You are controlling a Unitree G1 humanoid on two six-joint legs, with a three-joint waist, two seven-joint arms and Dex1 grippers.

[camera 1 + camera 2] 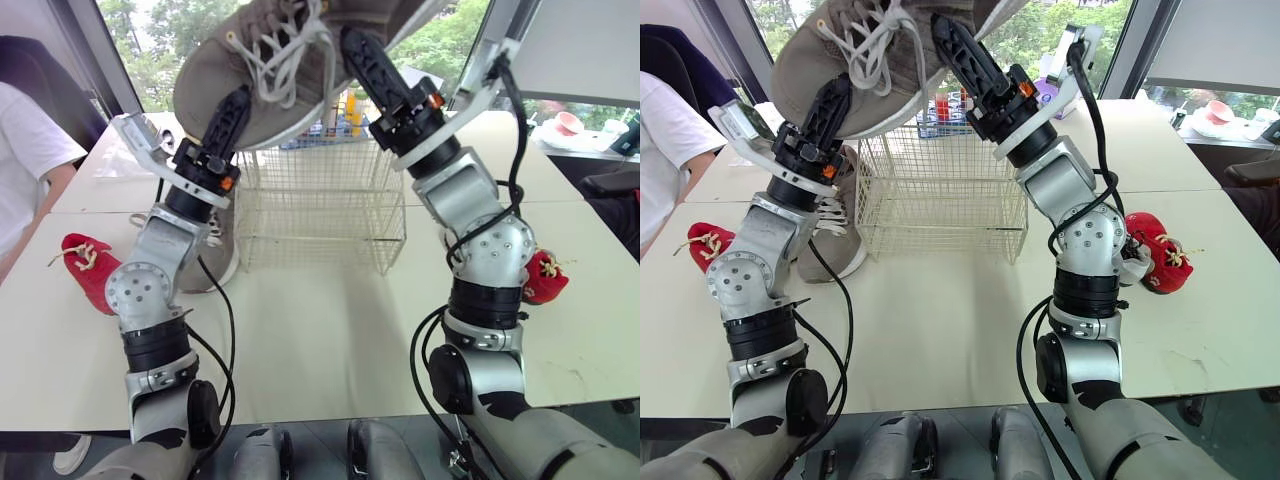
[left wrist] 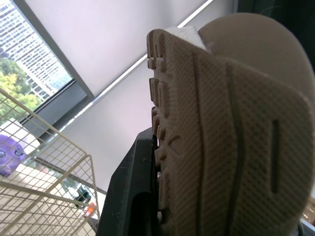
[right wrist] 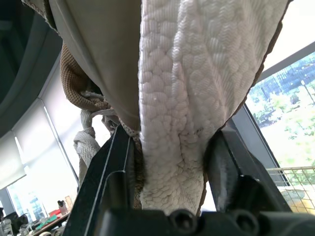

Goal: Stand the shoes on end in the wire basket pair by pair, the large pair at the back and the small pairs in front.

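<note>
Eye view: big grey shoe [image 1: 250, 90] high at top middle, over wire basket [image 1: 320, 215] on desk [image 1: 320, 330]. Left gripper [image 1: 230, 110] by toe end, right gripper [image 1: 362, 55] by laces.
Left wrist view: sole [image 2: 231, 147] close up; left gripper pinches.
Right wrist view: gripper pinching white part of shoe tight.
Danger: loose laces [image 1: 275, 55] catch wire, or toe end slips, shoe swings, tips basket.

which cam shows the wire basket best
Left eye view: the wire basket shows nearly whole, front wall unblocked, its top behind the grey sneaker. In the right eye view the right arm crosses its side; the wrist views catch mesh corners.
</note>
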